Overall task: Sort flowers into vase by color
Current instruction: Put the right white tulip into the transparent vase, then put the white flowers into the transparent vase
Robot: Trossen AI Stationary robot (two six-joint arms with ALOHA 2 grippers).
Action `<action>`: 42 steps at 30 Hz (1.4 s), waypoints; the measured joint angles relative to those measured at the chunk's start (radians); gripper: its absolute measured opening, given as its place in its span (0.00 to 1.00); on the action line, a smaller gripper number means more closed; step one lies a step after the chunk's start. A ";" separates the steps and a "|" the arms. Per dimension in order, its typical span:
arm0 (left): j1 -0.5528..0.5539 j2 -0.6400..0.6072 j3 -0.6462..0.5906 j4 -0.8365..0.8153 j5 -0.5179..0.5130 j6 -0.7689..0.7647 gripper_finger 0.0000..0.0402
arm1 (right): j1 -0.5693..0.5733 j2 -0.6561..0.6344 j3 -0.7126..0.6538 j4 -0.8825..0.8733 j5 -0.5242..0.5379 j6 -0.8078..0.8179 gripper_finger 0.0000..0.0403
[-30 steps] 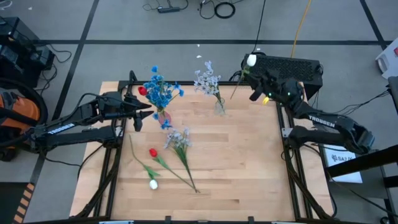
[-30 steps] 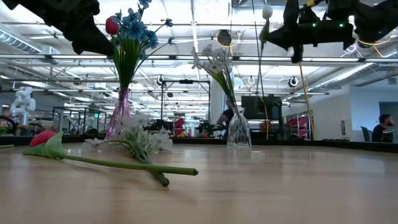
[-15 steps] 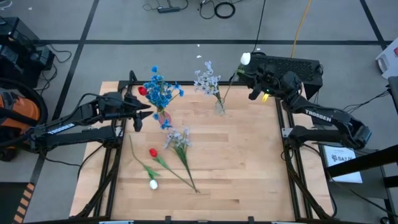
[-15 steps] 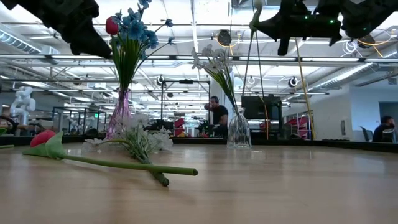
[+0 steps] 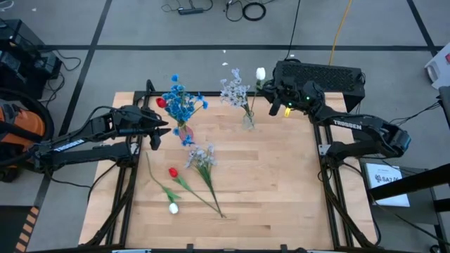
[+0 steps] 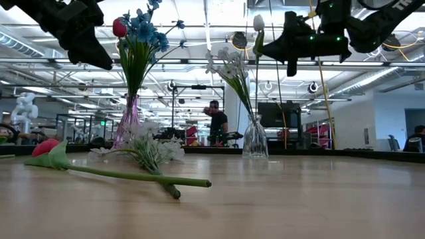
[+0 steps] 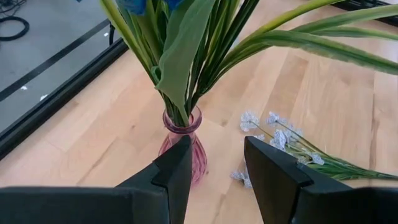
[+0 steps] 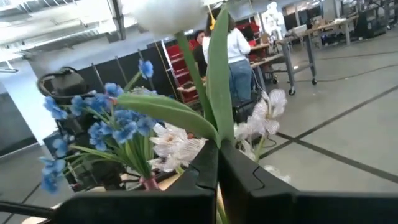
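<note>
My right gripper is shut on a white tulip high over the table's far edge, just right of the clear vase. That vase holds pale lavender-white sprays. The pink vase holds blue flowers and a red tulip. My left gripper stands open just left of the pink vase without touching it. A red tulip, a white tulip and a lavender spray lie flat on the table. My right gripper pinches the white tulip's green stem between its two fingers, a little below the bud, where the leaves branch off. The fingers come in about level from the table's right. The tulip stands upright, bud up, clear of the table. Its thin stem hangs toward the clear vase's mouth.
The near edge and the right part of the wooden table are bare. A dark metal rail frames the table. Beyond the far edge, people stand in the room.
My right gripper has carried the white tulip along the far edge toward the table's left, up to the clear vase. The flower has stayed upright and its stem now hangs over the vase. My left arm has sunk slightly.
</note>
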 joint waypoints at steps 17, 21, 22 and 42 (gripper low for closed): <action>0.000 0.000 0.000 0.000 0.000 0.000 0.38 | 0.037 0.061 0.000 -0.085 0.011 -0.092 0.00; 0.000 0.000 0.000 0.000 0.000 0.000 0.38 | 0.064 0.106 0.000 -0.086 0.011 -0.126 0.00; 0.000 0.000 0.000 0.000 0.000 0.000 0.38 | 0.069 0.118 0.000 -0.087 0.013 -0.130 0.00; 0.000 0.000 0.000 0.000 0.000 0.000 0.38 | 0.063 0.073 0.000 -0.114 0.015 -0.135 0.40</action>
